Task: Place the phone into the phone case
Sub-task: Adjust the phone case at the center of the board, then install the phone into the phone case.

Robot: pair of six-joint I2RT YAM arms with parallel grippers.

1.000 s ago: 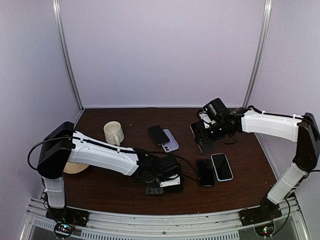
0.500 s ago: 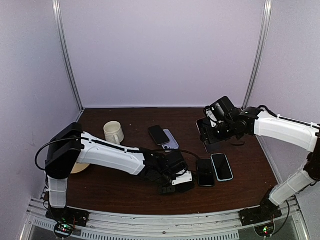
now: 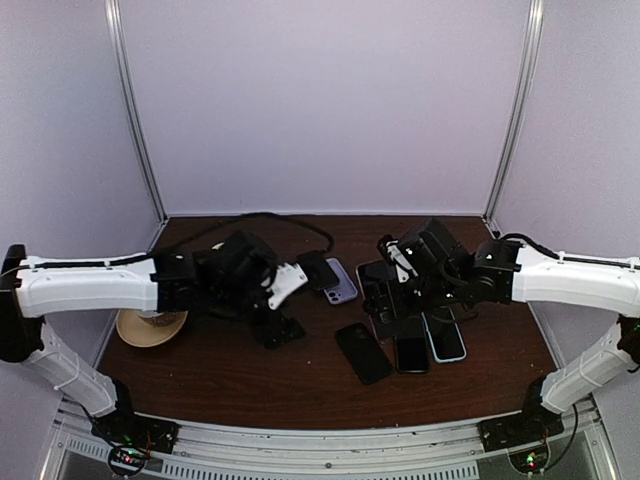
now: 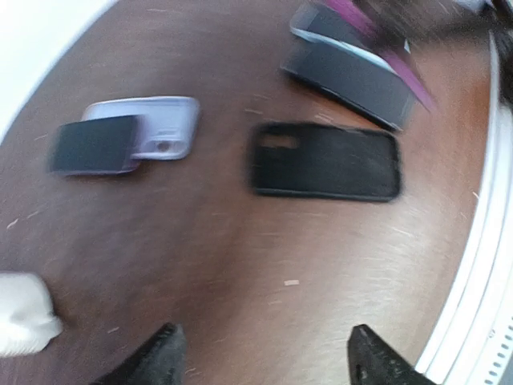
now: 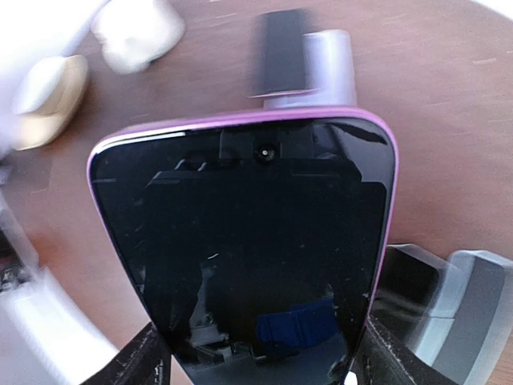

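- Nearest front edge: black phone case, empty, flat on table, free of left gripper.
- Left jaws wide, nothing between them. Arm has swung back left, away from its low spot at front a second ago.
- Just right of case: two spare phones, untouched.
- Behind them: right gripper clamped on purple-rimmed phone, carried in from back right toward case.
- We judge case is set down and phone is on approach. Insertion not yet begun.
- Farthest: lilac case with dark phone on top.
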